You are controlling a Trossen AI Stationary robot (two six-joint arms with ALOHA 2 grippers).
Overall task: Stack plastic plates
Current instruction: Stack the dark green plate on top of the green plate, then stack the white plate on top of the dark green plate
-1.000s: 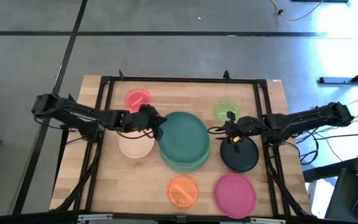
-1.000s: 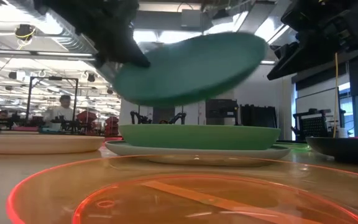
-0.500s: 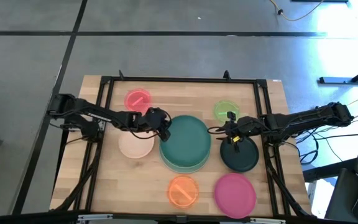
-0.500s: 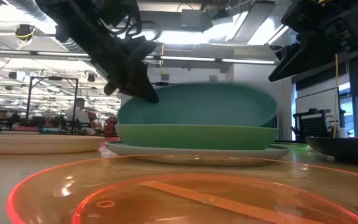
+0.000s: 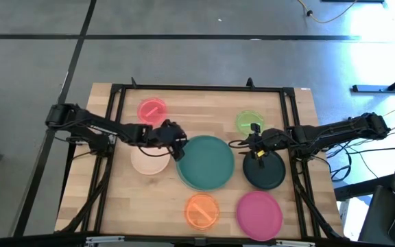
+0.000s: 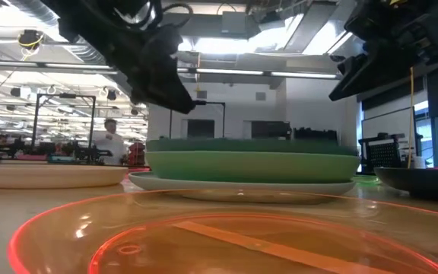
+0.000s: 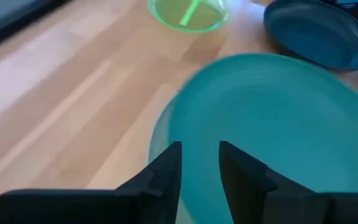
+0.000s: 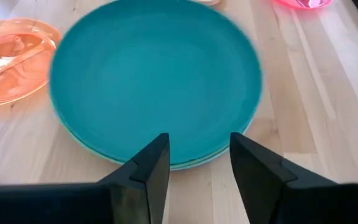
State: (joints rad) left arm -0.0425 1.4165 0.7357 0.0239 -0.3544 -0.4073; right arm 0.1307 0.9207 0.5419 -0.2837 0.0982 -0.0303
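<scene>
Release step: left gripper, fingers apart at the teal plate rim, should withdraw clear; right gripper waits open above the blackish-green plate.

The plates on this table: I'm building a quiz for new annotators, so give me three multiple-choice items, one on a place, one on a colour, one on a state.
1. Where is the lime plate?
A. far side, right of centre
B. under the teal plate
C. near edge, left

2. What colour tops the central stack?
A. magenta
B. teal
C. peach

3. How is the left gripper?
A. shut on a plate
B. open, at the stack's rim
C. out of sight

Key: 1 A, seen from above; 2 B, the teal plate covers the stack; 3 B, its fingers stand apart.
</scene>
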